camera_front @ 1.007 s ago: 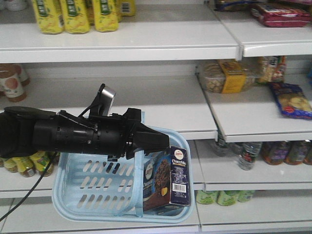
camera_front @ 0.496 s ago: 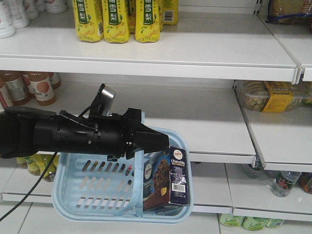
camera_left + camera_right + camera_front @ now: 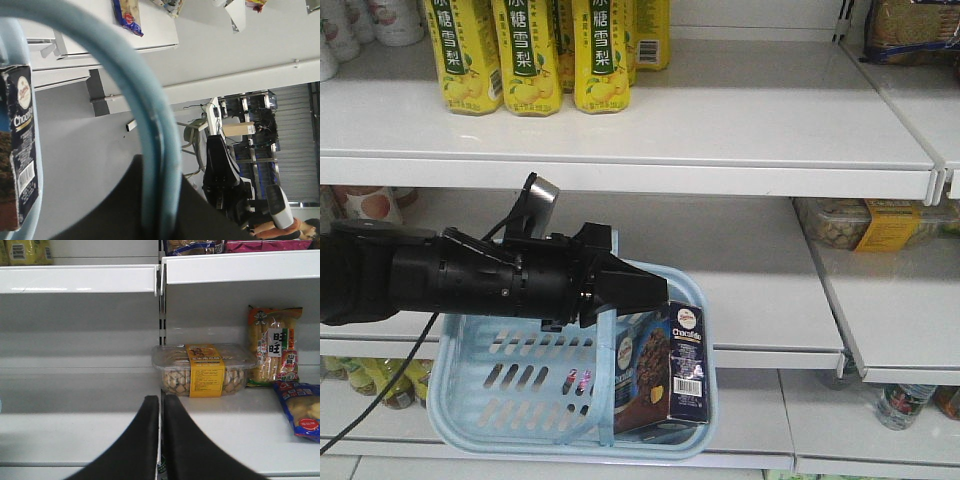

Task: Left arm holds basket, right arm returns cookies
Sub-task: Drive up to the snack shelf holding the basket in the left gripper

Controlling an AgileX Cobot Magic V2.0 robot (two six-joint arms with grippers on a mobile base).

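Cookies [image 3: 665,375], the dark "Chocofello" carton, stand upright inside the basket [image 3: 510,400], in its right-hand corner just beside the hanging handle. I can make out nothing else in the basket for sure; a small pinkish spot behind the slots is too small to name. The left gripper [image 3: 642,290] is pressed together on the top of the handle, so the basket hangs in front of the white shelf [image 3: 760,110], below the yellow drink cartons [image 3: 530,55]. The right arm does not show in the front view.

From the left wrist, the handle [image 3: 150,130] runs as a wide blue arc into the black gripper body at the bottom. The carton is at the left edge, with its barcode panel turned to the camera.

From the right wrist, the right gripper [image 3: 161,440] has its two black fingers pressed nearly together and pinches nothing. It faces a shelf where a clear tub [image 3: 202,370] with a yellow label holds pale round snacks, near a blue snack packet [image 3: 300,412].

I judge that the holding step is done and the return of the cookies is not yet begun. The next move calls for the right fingers to spread, come down into the basket beside the handle, and take the carton by its narrow sides.
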